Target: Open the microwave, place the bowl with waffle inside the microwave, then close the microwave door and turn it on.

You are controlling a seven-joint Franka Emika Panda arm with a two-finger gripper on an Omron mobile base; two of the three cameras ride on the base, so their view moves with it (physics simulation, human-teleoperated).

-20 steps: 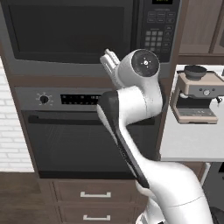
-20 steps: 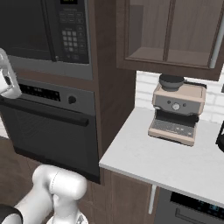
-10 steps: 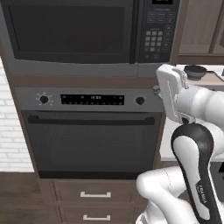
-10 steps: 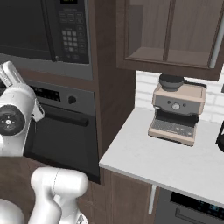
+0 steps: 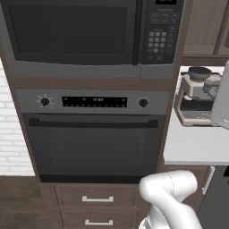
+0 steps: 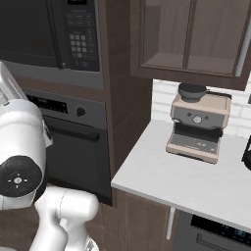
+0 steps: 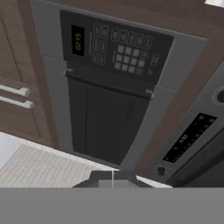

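The microwave door (image 5: 74, 33) sits flush in its frame above the oven (image 5: 94, 134), gripper (image 7: 112, 174) clenched on nothing.

Microwave (image 5: 89, 38): matt grey metal-look frame; microwave door (image 5: 71, 31) of dark, faintly glossy glass. Oven (image 5: 94, 138): brushed grey fascia, smooth dark glass front. Surrounding cabinets (image 6: 122, 93): dark brown wood grain, matt. Desk (image 6: 196, 179): smooth pale grey, matt. Coffee machine (image 6: 198, 128) at its rear edge: satin beige-grey metal look.
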